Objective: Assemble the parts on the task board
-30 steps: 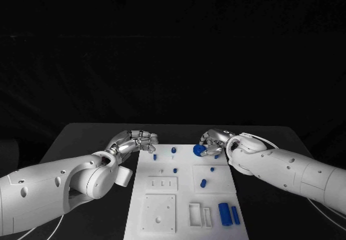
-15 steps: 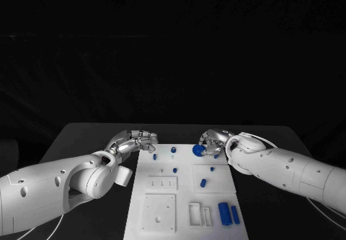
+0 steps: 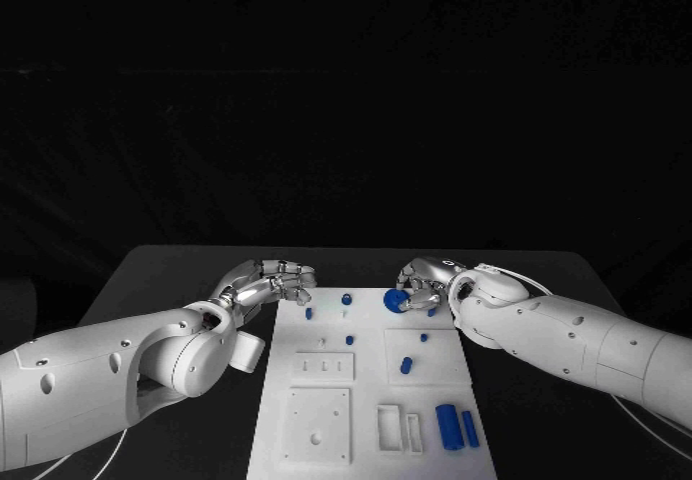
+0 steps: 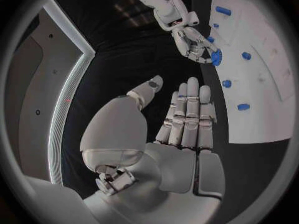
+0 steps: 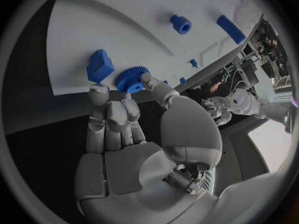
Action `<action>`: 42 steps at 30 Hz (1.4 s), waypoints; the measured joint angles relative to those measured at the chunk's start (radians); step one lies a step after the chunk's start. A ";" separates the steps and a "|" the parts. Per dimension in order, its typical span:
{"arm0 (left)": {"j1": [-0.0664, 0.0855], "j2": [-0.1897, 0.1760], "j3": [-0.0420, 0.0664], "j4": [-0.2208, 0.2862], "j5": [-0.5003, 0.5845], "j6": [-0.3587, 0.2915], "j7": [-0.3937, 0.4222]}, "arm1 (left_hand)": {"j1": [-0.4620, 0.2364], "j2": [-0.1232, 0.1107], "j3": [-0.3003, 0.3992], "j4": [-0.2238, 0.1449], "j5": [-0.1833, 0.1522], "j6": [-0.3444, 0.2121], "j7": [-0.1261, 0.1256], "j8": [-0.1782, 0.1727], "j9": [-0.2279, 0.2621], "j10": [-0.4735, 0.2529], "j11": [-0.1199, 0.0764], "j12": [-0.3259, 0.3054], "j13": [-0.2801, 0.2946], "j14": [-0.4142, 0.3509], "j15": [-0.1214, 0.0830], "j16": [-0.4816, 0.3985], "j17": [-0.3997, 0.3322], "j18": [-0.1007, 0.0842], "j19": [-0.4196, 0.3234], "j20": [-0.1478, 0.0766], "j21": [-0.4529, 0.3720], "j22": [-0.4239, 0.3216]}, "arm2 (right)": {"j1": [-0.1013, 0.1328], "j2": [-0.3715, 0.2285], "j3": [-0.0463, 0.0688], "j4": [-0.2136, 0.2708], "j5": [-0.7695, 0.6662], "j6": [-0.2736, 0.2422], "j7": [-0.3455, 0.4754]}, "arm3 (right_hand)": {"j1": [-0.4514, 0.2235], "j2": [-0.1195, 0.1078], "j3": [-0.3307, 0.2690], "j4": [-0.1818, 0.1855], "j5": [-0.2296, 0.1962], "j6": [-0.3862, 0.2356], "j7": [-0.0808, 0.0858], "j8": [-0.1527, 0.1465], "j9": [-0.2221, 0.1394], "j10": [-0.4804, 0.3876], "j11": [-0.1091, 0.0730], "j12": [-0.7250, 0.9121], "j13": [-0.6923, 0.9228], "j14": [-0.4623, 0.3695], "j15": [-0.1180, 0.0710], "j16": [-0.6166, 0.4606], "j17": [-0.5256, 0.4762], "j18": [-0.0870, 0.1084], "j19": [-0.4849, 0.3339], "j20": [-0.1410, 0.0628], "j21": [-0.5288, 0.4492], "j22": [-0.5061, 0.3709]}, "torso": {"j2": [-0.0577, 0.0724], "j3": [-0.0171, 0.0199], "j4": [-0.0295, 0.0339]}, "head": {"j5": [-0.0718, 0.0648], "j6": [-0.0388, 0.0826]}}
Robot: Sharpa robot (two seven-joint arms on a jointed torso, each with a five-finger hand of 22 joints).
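The white task board (image 3: 325,400) lies lengthwise in the middle of the table. At its far right corner my right hand (image 3: 428,281) pinches a blue gear (image 3: 394,299) between thumb and fingers; the right wrist view shows the gear (image 5: 131,79) at the fingertips, just beside a blue block (image 5: 99,66) on the board. My left hand (image 3: 268,281) hovers over the board's far left corner, holding nothing, its fingers (image 4: 187,115) partly curled. The left wrist view also shows the right hand (image 4: 194,41) with the gear (image 4: 216,57).
Small blue pegs (image 3: 348,298) (image 3: 310,313) (image 3: 407,366) stand along the board's far half. Two blue bars (image 3: 450,428) lie at its near right beside white slotted blocks (image 3: 392,425). Black table (image 3: 159,275) surrounds the board.
My right hand has kept the gear in the same spot. The left hand has stayed in place.
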 measured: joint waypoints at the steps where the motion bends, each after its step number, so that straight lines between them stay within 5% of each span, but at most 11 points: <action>1: 0.000 0.000 0.000 0.000 0.000 0.000 0.000 | 0.000 0.000 0.000 0.000 0.000 0.000 0.000 0.000 0.000 0.000 0.000 0.000 0.000 0.000 0.000 0.000 0.000 0.000 0.000 0.000 0.000 0.000 | 0.000 0.000 0.000 0.000 -0.003 0.000 -0.001 | -0.005 -0.003 -0.006 0.000 0.005 0.000 0.000 0.000 0.000 0.000 0.000 0.000 0.000 0.000 0.000 -0.003 0.001 0.000 0.000 0.000 0.000 0.000 | 0.000 0.0000 0.0000 | 0.000 0.000; 14: 0.000 0.000 0.000 0.000 0.000 0.000 0.000 | 0.000 0.000 0.000 0.000 0.000 0.000 0.000 0.000 0.000 0.000 0.000 0.000 0.000 0.000 0.000 0.000 0.001 0.000 0.000 0.000 0.000 0.000 | 0.000 0.006 -0.001 0.003 -0.038 -0.007 -0.020 | -0.032 -0.002 -0.040 0.004 0.033 0.000 0.000 0.003 -0.001 0.000 0.000 0.000 -0.001 0.000 0.000 -0.004 0.009 -0.001 -0.006 -0.005 0.005 0.000 | 0.000 0.0002 0.0000 | 0.001 0.000; 24: 0.000 0.001 0.000 -0.001 0.000 0.000 -0.001 | 0.000 0.000 0.000 0.000 0.000 0.000 0.000 0.000 0.000 0.000 0.000 0.000 0.000 0.000 0.000 0.000 0.002 0.000 0.000 0.000 0.000 0.000 | 0.000 0.008 -0.005 0.006 -0.077 -0.024 -0.036 | 0.005 0.013 0.025 0.024 -0.087 0.051 -0.036 0.031 0.016 0.016 -0.016 0.000 -0.003 0.003 -0.014 -0.016 0.018 -0.001 -0.007 -0.003 0.005 0.000 | 0.000 0.0002 -0.0001 | 0.001 0.001; 27: 0.000 0.001 0.000 -0.001 0.000 0.000 -0.001 | 0.000 0.000 0.000 0.000 0.000 0.000 0.000 0.000 0.000 0.000 0.000 0.000 0.000 0.000 0.000 0.000 0.002 0.000 0.000 0.000 0.000 0.000 | 0.000 0.009 -0.007 0.008 -0.092 -0.030 -0.041 | 0.006 0.012 0.038 0.031 -0.090 0.063 -0.047 0.039 0.018 0.016 -0.024 0.000 -0.005 0.005 -0.020 -0.019 0.020 -0.001 -0.007 -0.003 0.005 0.000 | 0.000 0.0003 -0.0006 | 0.001 0.001; 42: 0.000 0.003 0.000 -0.002 -0.001 0.000 -0.001 | 0.000 0.000 0.000 0.000 0.000 0.000 0.000 0.000 0.000 0.000 0.000 0.000 0.000 0.000 0.000 0.000 0.003 0.000 0.000 0.000 0.000 0.000 | 0.000 0.008 -0.020 0.025 -0.201 -0.062 -0.062 | -0.005 -0.006 0.045 0.038 -0.081 0.064 -0.047 0.052 0.037 0.027 -0.034 0.000 -0.006 0.009 -0.030 -0.022 0.026 0.000 -0.011 0.000 0.014 0.001 | 0.000 0.0004 -0.0007 | 0.000 -0.001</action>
